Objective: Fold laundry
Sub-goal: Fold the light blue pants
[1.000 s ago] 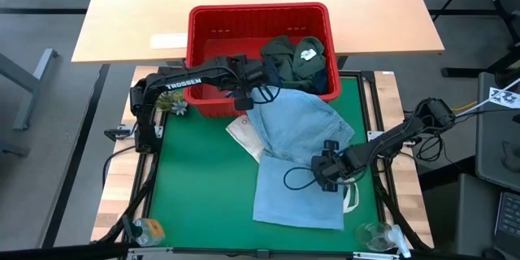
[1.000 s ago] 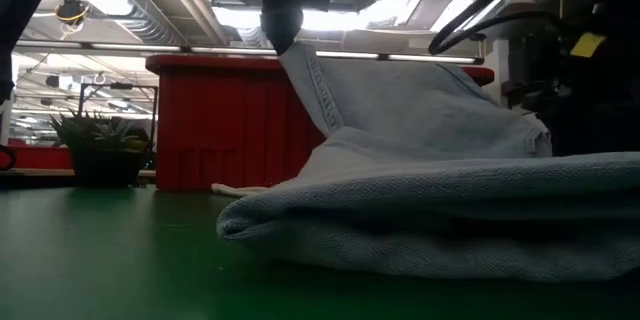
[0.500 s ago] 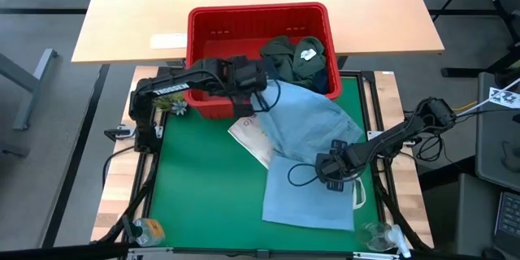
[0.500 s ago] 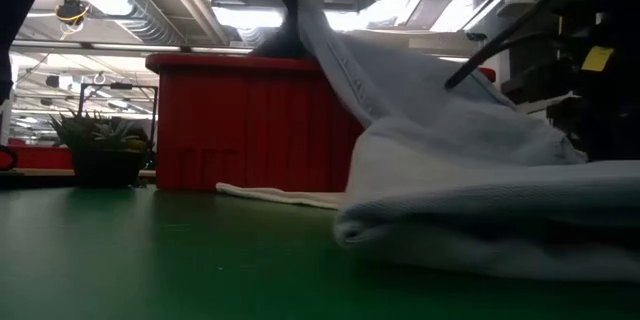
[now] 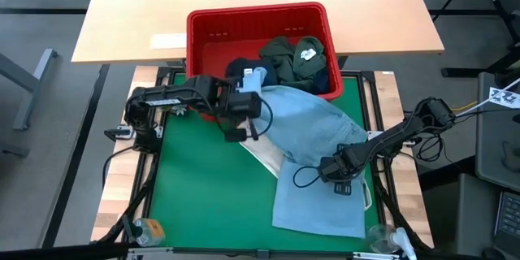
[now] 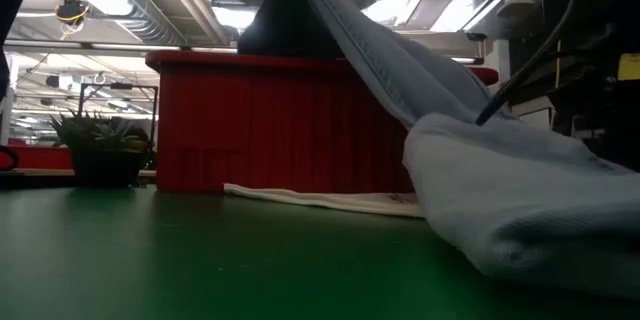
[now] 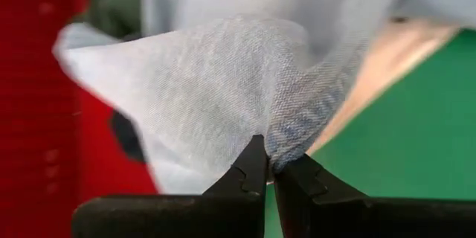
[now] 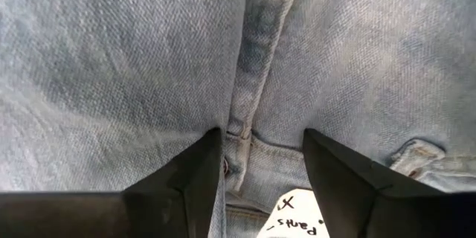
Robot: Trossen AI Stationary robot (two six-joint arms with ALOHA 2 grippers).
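Your left gripper point(image 5: 253, 91) clamped on denim garment point(image 5: 313, 142), 1 red basket point(image 5: 213, 32) behind, right gripper point(image 5: 340, 177) spread, pressing denim seam.

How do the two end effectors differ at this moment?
The left end effector is shut, pinching an edge of the light blue jeans; the right end effector is open, pressed down on them. The left is near the red basket; the right is farther out. Both touch the jeans.

Red slotted basket point(image 5: 218, 28) at green mat's point(image 5: 203, 195) far edge, white tote bag point(image 5: 262, 153), small potted plant point(image 6: 98, 146)
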